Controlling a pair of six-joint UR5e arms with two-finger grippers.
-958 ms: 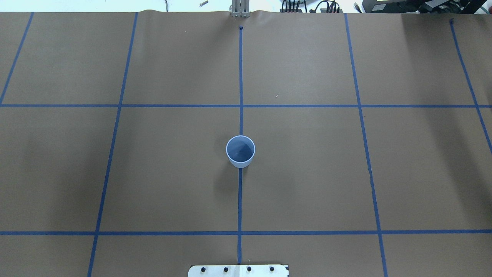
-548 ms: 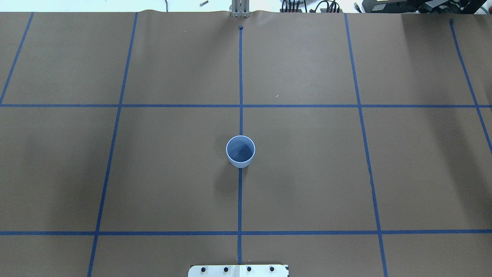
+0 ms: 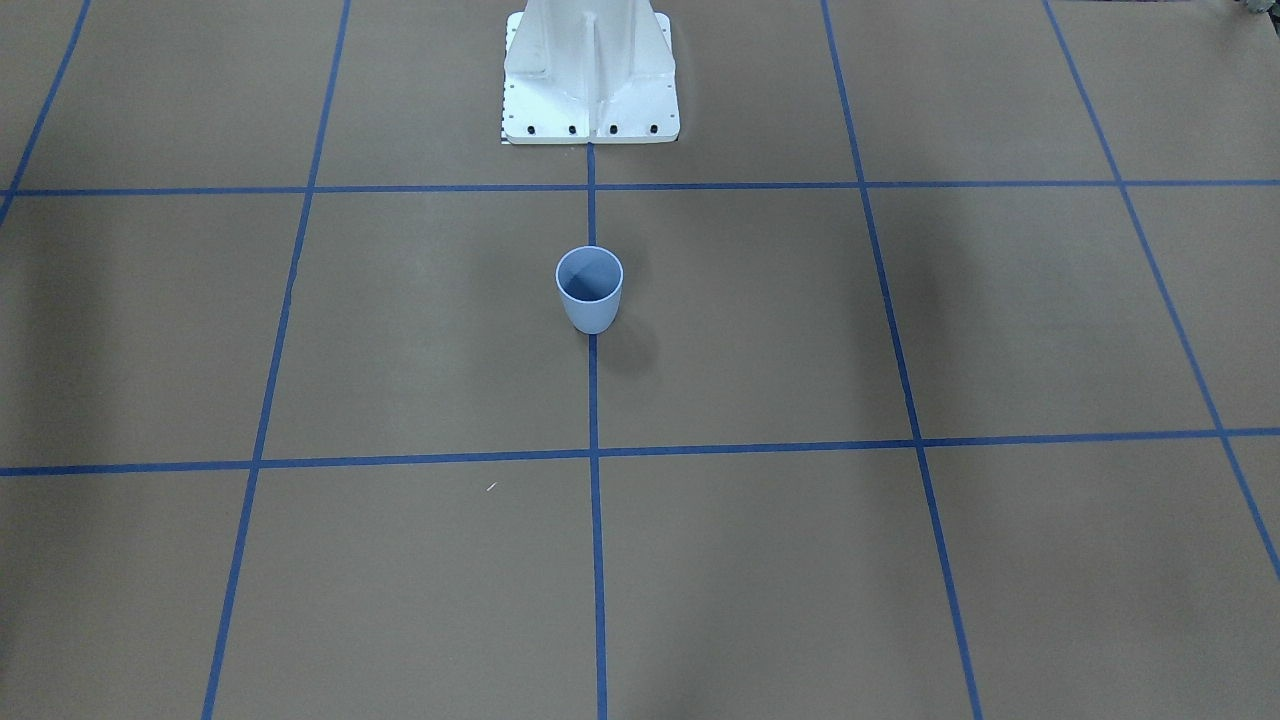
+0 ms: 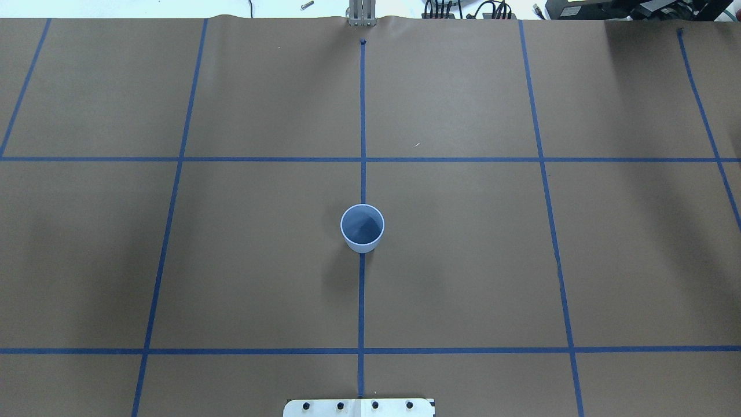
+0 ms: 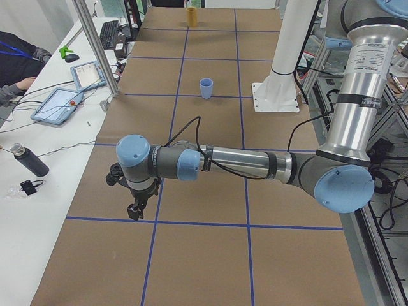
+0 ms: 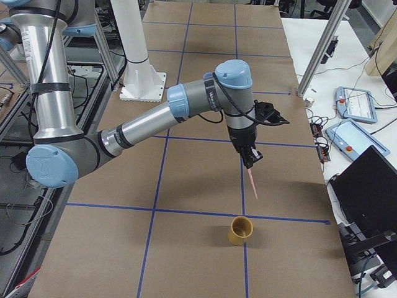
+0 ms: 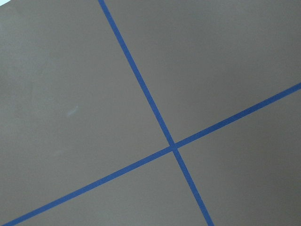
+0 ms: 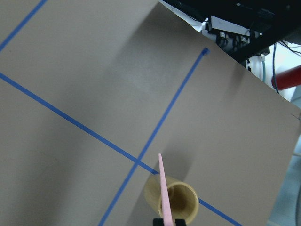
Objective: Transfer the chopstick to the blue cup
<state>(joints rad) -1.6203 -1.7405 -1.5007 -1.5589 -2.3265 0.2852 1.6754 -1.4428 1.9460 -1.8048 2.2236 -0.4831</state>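
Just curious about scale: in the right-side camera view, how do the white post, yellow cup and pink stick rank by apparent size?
Largest: white post, despite standing farther off.
Then yellow cup and pink stick: unsure; the stick looks slightly longer, the cup much bulkier.

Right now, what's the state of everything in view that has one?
chopstick, held by the right gripper, tip down, in neither cup.
blue cup, upright, empty.
yellow cup, upright, empty.
right gripper, shut on the chopstick.
left gripper, above the table; open or shut, cannot tell.
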